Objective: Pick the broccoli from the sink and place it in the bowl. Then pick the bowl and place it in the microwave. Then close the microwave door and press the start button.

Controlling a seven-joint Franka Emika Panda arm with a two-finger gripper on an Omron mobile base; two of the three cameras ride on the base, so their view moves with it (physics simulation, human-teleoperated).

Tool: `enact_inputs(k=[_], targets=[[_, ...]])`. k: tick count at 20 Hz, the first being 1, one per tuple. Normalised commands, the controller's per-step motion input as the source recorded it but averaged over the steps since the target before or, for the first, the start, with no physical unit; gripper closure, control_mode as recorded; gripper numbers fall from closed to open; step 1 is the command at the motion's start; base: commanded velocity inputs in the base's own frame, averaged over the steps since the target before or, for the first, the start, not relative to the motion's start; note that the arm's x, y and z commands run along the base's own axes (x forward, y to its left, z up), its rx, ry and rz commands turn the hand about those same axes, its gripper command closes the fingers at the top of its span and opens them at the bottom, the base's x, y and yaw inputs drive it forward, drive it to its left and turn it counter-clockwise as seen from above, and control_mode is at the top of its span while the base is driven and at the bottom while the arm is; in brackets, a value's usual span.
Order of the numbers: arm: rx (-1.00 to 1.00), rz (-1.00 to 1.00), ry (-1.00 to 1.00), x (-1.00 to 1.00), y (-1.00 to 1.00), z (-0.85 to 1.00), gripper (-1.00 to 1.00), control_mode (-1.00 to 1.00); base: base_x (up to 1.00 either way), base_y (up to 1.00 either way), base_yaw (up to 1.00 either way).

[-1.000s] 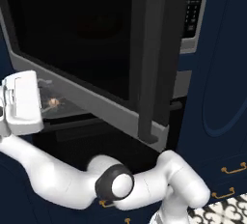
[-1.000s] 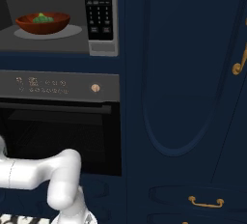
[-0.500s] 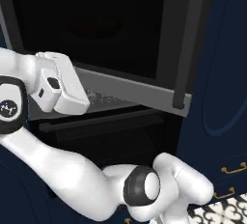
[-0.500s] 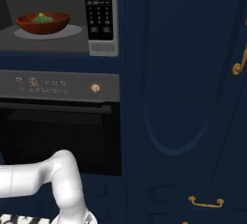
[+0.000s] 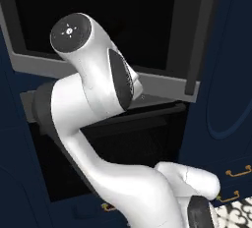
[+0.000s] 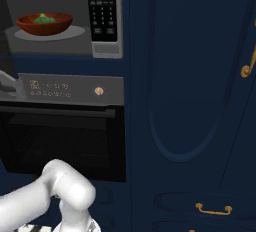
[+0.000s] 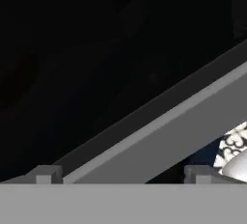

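Tool (image 7: 120, 172) spread wide nr microwave door's (image 7: 159, 131) flat grey frame, glossy glass.

Green broccoli (image 6: 44, 19) in reddish-brown bowl (image 6: 45, 26); black microwave door (image 5: 113, 20), grey frame

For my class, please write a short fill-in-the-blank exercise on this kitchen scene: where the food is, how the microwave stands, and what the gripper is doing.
1. The broccoli lies in the reddish-brown ____.
2. The bowl stands on the turntable inside the ____.
3. The microwave door is ____, not shut.
4. The gripper faces the door's glass with its jaws ____.

Missing words: bowl; microwave; open; open
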Motion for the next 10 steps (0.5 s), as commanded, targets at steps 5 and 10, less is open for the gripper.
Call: enact_inputs(k=[5,10], targets=[[0.08,0.46,-0.21,0.79,-0.6,-0.13,-1.0,-1.0,0.0,0.0,0.0],[0.03,0.29,-0.25,0.95,-0.4,-0.12,-1.0,-1.0,0.0,0.0,0.0]])
